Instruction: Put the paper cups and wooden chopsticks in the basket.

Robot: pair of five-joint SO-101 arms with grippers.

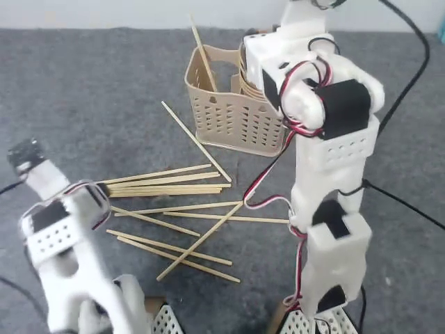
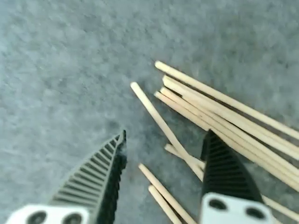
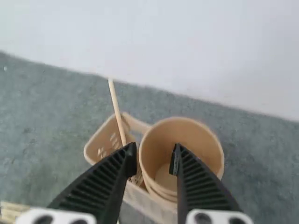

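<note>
The beige slotted basket [image 1: 229, 122] [image 3: 100, 147] stands at the back of the grey carpet. Stacked paper cups [image 3: 184, 149] [image 1: 243, 80] sit inside it, and one wooden chopstick [image 1: 202, 50] [image 3: 117, 112] leans upright in it. My right gripper [image 3: 154, 151] hangs open well above the cups, one finger outside the top cup's rim and one over its mouth. Several wooden chopsticks [image 1: 167, 179] [image 2: 224, 121] lie loose on the carpet in front of the basket. My left gripper [image 2: 167, 136] [image 1: 101, 196] is open low over the ends of the bundle, with one stick [image 2: 161, 123] running between its fingers.
More chopsticks [image 1: 188, 243] lie crossed in the middle of the carpet, and one [image 1: 195, 139] rests near the basket's front. Cables [image 1: 407, 90] trail at the right of the right arm. A pale wall [image 3: 187, 46] stands behind the basket.
</note>
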